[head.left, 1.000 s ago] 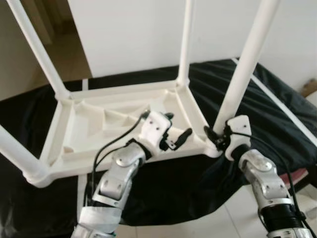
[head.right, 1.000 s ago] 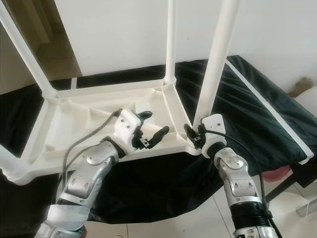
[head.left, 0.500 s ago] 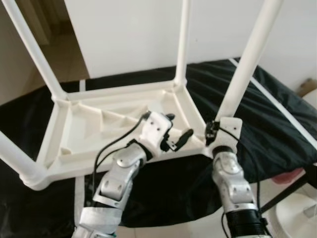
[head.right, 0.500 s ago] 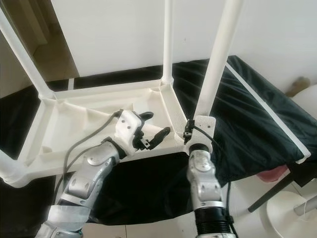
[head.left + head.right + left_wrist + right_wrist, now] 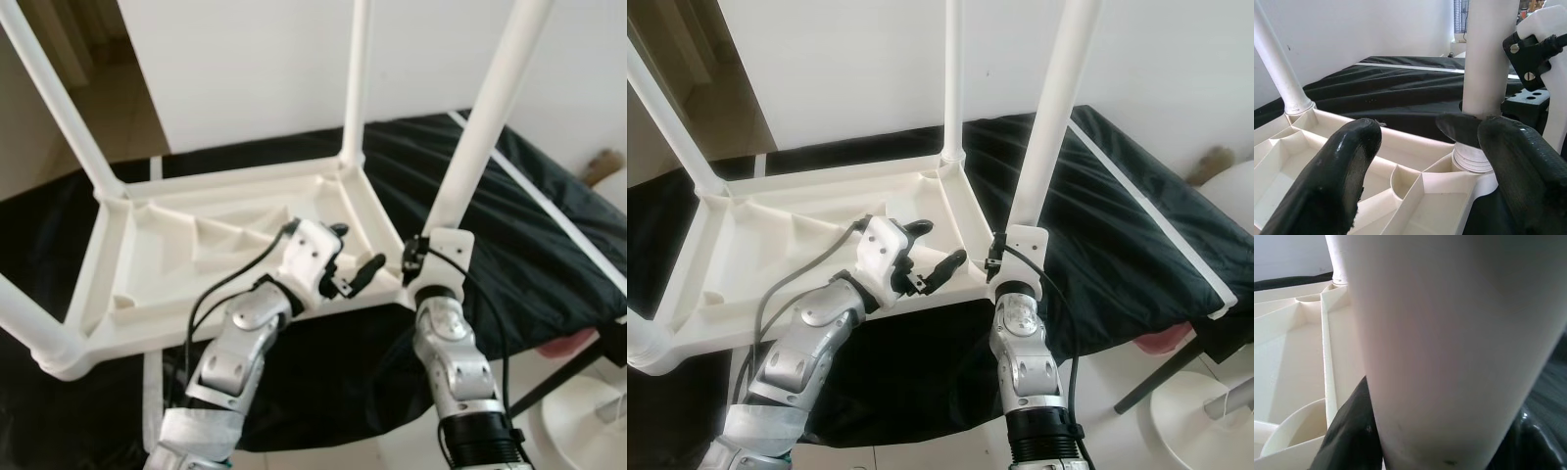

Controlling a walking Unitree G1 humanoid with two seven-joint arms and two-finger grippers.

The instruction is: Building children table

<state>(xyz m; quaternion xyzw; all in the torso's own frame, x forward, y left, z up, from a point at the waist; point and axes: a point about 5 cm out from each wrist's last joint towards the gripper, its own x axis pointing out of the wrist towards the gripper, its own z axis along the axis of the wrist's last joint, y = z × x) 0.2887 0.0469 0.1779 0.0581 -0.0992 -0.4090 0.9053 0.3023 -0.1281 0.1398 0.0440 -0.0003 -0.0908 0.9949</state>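
Black cloth [image 5: 549, 235] underlies upturned white table [image 5: 235, 245] — white wall [image 5: 255, 69] behind.

Bright, even daylight, white wall [image 5: 245, 69] near blown out, soft glare on the white plastic table [image 5: 211, 250], slight softness throughout the head views, left gripper's fingers [image 5: 1327, 181] blurred close up, table leg [image 5: 1449, 347] out of focus, pale and featureless
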